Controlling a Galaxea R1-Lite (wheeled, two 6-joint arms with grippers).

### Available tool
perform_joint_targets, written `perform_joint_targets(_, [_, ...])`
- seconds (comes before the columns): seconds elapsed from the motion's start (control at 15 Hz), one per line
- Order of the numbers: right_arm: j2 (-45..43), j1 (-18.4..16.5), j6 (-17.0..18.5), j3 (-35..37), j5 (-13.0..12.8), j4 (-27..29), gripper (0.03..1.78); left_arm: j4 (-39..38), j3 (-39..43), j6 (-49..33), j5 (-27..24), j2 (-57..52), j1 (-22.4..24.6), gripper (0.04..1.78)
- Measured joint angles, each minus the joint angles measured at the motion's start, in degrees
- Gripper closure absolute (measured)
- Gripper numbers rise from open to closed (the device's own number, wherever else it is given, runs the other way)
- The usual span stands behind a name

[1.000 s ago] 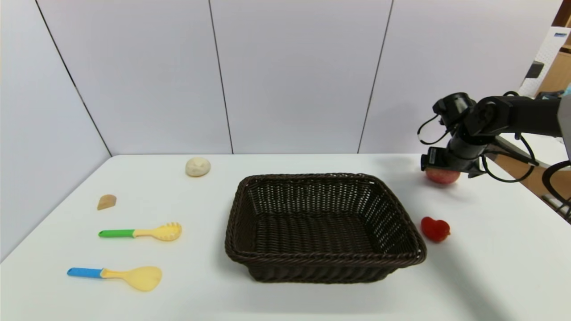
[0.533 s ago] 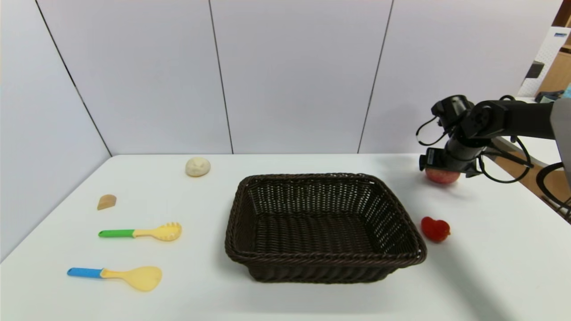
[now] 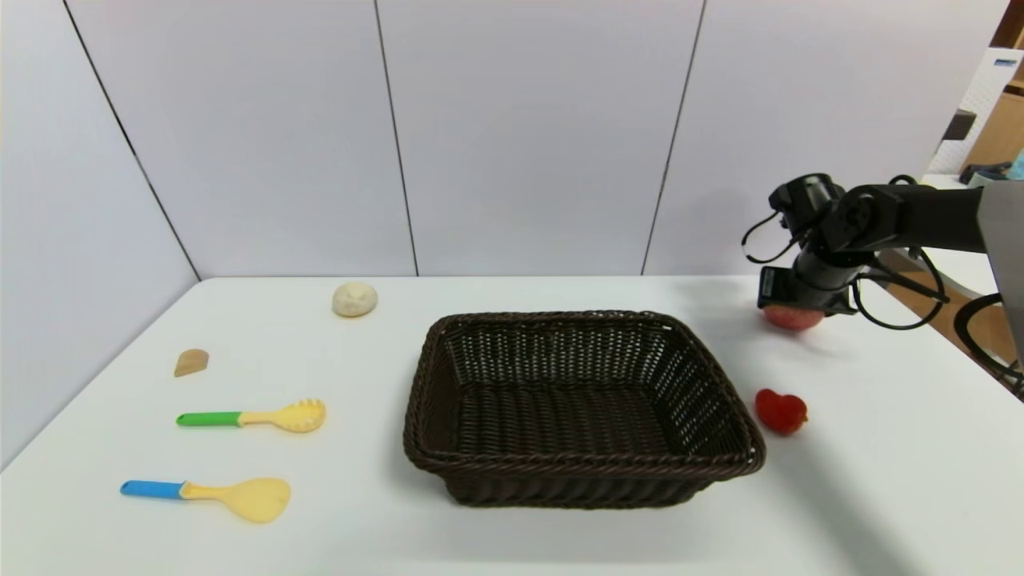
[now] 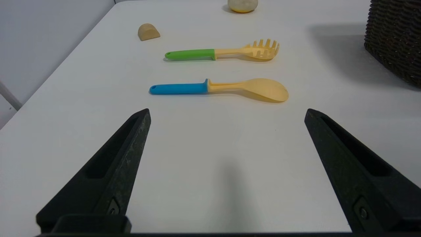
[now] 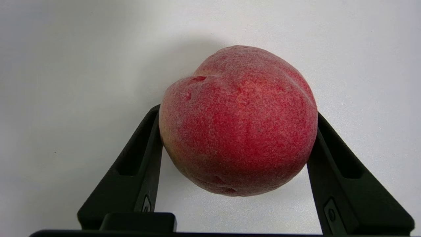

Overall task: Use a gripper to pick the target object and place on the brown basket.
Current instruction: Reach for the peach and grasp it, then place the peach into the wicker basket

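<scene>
My right end effector (image 3: 794, 308) sits at the right of the head frame, low over the bench (image 3: 560, 544), wrist pointed down. Its two black fingers (image 5: 144, 158) flank the target object (image 5: 238, 120), one on each side, both touching the fruit's skin at its widest part. Whether they are pressing or only resting against it, I cannot tell. The jaws stand about as wide as the fruit itself.

The target object is a red-pink peach with a crease near its top. In the head frame only its lower half (image 3: 792, 319) shows under the end effector, on the bench surface at the right, beyond the far right corner of the brown basket (image 3: 582, 464).

The brown basket lies in the middle of the head frame, open side up, nothing inside it. A small red lumpy object (image 3: 781, 411) rests just beside its right wall, well apart from the peach.

My left end effector (image 4: 227, 113) does not appear in the head frame. Its own wrist camera shows the jaws spread wide, nothing between them, hanging over bare bench.

At the left of the head frame: a blue-handled spoon (image 3: 210, 495), a green-handled pasta fork (image 3: 254, 417), a small tan wedge (image 3: 191, 362), and a pale cream ball (image 3: 354, 299) toward the upper left.
</scene>
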Motion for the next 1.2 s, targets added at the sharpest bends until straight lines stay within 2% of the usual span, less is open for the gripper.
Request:
perform_joint_targets(0.6, [-0.09, 0.0, -0.12, 0.0, -0.11, -0.17, 0.64, 0.0, 0.0, 0.0, 0.0, 0.0, -0.02, 0.13])
perform_joint_targets(1.07, [-3.06, 0.07, -2.51, -0.17, -0.33, -3.1, 0.65, 0.0, 0.0, 0.0, 0.0, 0.0, 0.0, 0.13])
perform_joint_targets(1.2, [-5.01, 0.11, -4.3, -0.17, -0.27, -3.21, 0.65, 0.0, 0.0, 0.0, 0.0, 0.0, 0.0, 0.13])
